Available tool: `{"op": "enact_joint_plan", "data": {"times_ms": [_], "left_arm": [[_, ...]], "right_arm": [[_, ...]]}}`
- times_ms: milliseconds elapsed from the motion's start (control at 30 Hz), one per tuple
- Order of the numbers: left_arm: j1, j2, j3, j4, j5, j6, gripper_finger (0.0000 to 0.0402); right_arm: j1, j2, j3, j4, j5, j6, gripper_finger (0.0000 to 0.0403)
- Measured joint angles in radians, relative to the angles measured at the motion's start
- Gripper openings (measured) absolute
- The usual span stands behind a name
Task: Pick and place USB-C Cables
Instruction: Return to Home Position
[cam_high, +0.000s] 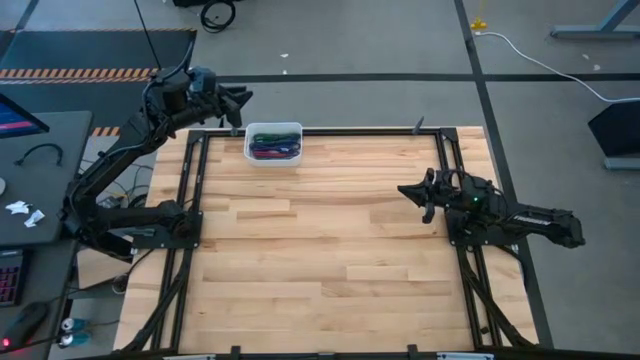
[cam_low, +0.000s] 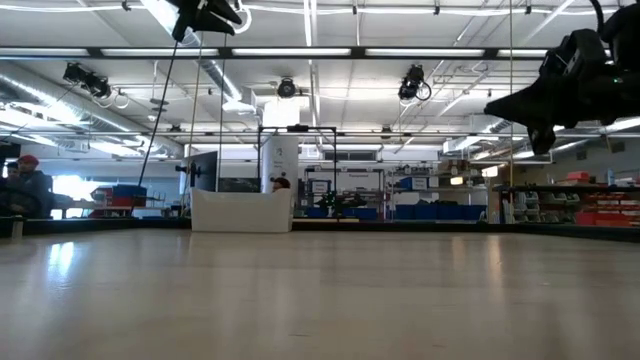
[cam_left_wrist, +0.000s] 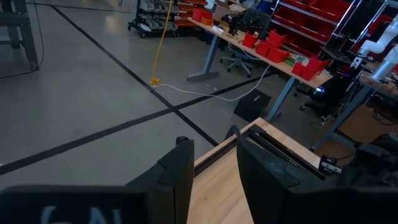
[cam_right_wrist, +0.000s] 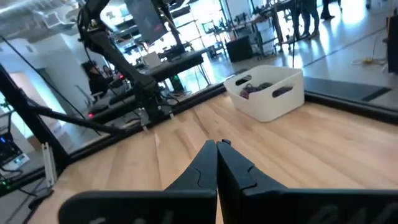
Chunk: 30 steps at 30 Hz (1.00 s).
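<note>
the usb-c cables (cam_high: 272, 144) all lie in the white bin (cam_high: 252, 158). the bin sits at the far edge of the table (cam_high: 320, 250), a bit to the left. the left gripper (cam_high: 243, 100) is up in the air just past the bin's far left corner, and its fingers are apart. the right gripper (cam_high: 410, 190) hangs over the right side of the table, well apart from the bin. its fingers are pressed together and hold nothing.

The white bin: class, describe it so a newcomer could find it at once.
Look down on the wooden table. At its far edge, near the left end effector, sits the white bin. It is the only container there, holding coloured cables.
</note>
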Motion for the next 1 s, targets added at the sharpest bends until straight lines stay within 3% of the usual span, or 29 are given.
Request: {"op": "enact_joint_plan", "data": {"times_ms": [300, 600, 833, 1000], "left_arm": [[-0.008, 0.0, 0.0, -0.007, 0.0, 0.008, 0.0128], [-0.071, -0.01, 0.0, -0.023, 0.002, 0.095, 0.0125], [-0.256, -0.061, 0.0, -0.059, 0.023, 0.152, 0.0116], [-0.463, -0.115, 0.0, -0.06, -0.078, 0.209, 0.0116]], "right_arm": [[0.001, 0.0, 0.0, 0.154, 0.005, -0.003, 0.0001], [0.001, 0.0, 0.0, 0.082, 0.0, 0.04, 0.0018], [0.001, 0.0, 0.0, 0.083, -0.001, 0.058, 0.0017], [0.001, 0.0, 0.0, 0.083, -0.001, 0.058, 0.0018]]}}
